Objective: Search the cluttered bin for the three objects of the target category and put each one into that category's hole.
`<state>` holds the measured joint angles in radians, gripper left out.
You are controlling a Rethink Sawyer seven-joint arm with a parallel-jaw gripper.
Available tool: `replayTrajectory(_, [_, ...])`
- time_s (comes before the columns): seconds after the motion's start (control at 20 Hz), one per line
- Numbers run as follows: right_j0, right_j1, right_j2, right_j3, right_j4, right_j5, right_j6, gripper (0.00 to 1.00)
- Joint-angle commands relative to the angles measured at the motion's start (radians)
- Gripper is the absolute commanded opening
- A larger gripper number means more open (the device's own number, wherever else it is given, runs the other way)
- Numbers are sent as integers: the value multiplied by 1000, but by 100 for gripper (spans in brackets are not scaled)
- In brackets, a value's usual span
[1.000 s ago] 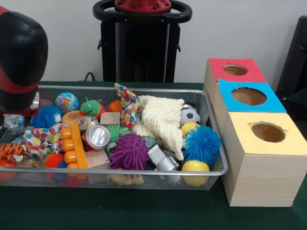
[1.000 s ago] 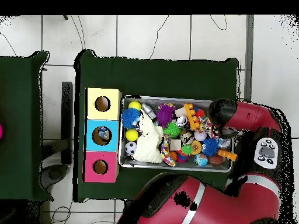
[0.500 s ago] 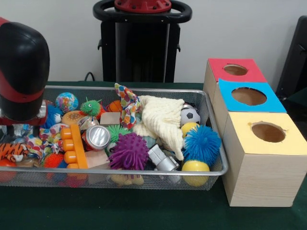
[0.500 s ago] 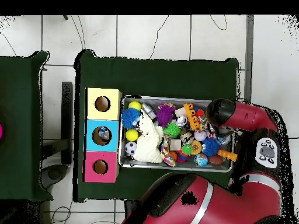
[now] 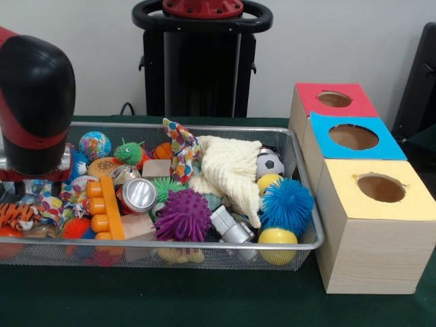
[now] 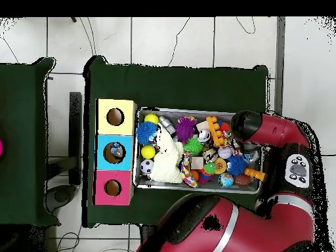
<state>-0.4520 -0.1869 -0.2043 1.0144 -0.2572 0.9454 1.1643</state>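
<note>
The big red and black arm (image 5: 34, 102) hung over the end of the wire bin (image 5: 204, 243) far from the three boxes (image 5: 371, 225), and its gripper was open. It looked like the searching step, down among the toys. Next it would need to lift one toy out and carry it to a hole, maybe the blue box's hole (image 6: 113, 153), which already had something inside

dark green table (image 5: 204, 300) carries a wire mesh bin (image 5: 170, 253) full of toys, and just beside it a row of three wooden boxes: yellow-topped (image 5: 377, 231), blue-topped (image 5: 353, 139), red-topped (image 5: 334, 100).
</note>
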Motion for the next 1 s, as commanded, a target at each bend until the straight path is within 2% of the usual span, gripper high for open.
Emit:
replayTrajectory(0.05, [29,50,64,12,-20,85,45,100])
replayTrajectory(0.3, [59,60,-6,-32,-50,180,54,100])
replayTrajectory(0.5, [91,55,-59,-25,-69,229,73,100])
replayTrajectory(0.8, [95,-17,-90,70,-75,201,64,100])
replayTrajectory(1.0, [96,-15,-94,75,-70,189,63,100])
